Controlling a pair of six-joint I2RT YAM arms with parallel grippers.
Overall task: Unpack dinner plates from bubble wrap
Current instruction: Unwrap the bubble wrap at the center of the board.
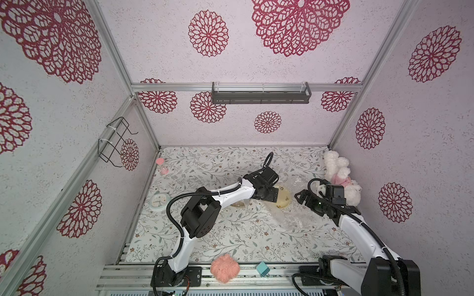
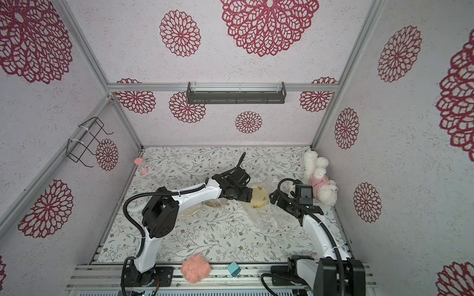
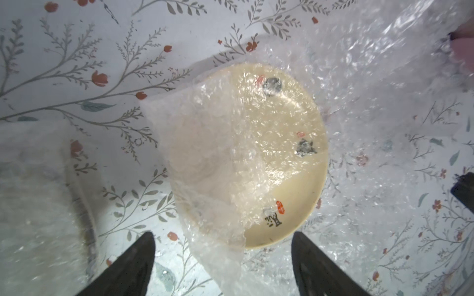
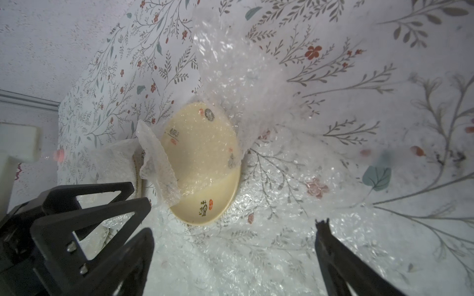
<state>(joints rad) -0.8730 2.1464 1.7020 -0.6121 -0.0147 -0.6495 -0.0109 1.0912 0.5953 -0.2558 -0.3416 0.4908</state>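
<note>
On a floral-print counter [image 1: 230,238]: a clear, crinkled bubble wrap sheet [image 1: 292,220] under a pale cream round plate [image 1: 283,200], a round white clock [image 1: 159,201] near the left edge, a pink sand timer [image 1: 162,166], a white plush toy [image 1: 336,166].

A pale cream dinner plate [image 3: 295,202] with small dark motifs (each beside a red stamp) lies flat and face up on an opened sheet of clear, glossy bubble wrap [image 3: 384,107]. One crinkled flap [image 3: 205,166] is folded over about half of it. Just beside it lies a wrapped plate [image 4: 112,159], blurred by the film.
</note>
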